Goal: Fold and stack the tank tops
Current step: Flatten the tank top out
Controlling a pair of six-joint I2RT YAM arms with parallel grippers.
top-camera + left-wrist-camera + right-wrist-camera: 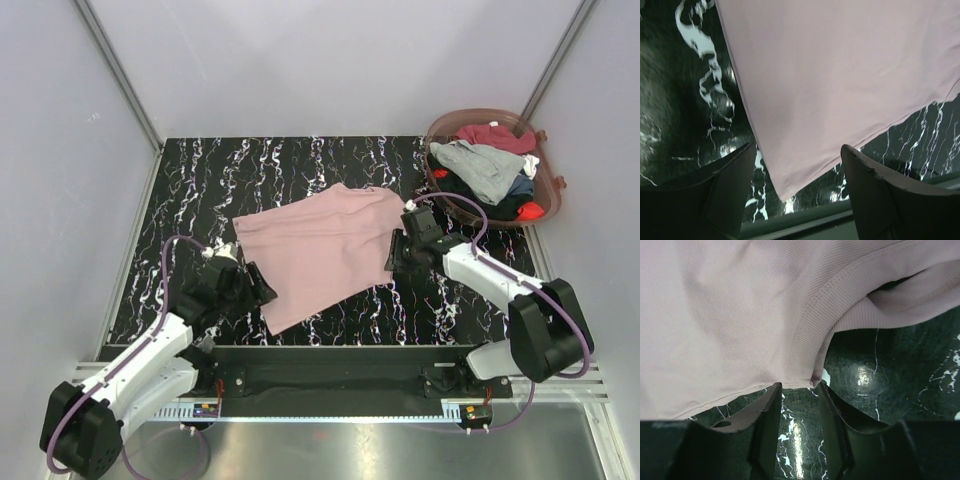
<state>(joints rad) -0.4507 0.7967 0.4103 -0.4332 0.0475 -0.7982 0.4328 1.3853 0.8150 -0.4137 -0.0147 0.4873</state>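
Right gripper [394,264] at pink top [315,250]; hem near-left, straps far-right.

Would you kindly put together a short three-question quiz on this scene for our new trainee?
1. True or false: the pink tank top lies spread on the table, outside the basket.
2. Which top lies uppermost in the basket? A grey top; B yellow top; C green top.
3. Which stand wider apart, the left jaws or the right jaws?
Key: 1 true; 2 A; 3 the left jaws.
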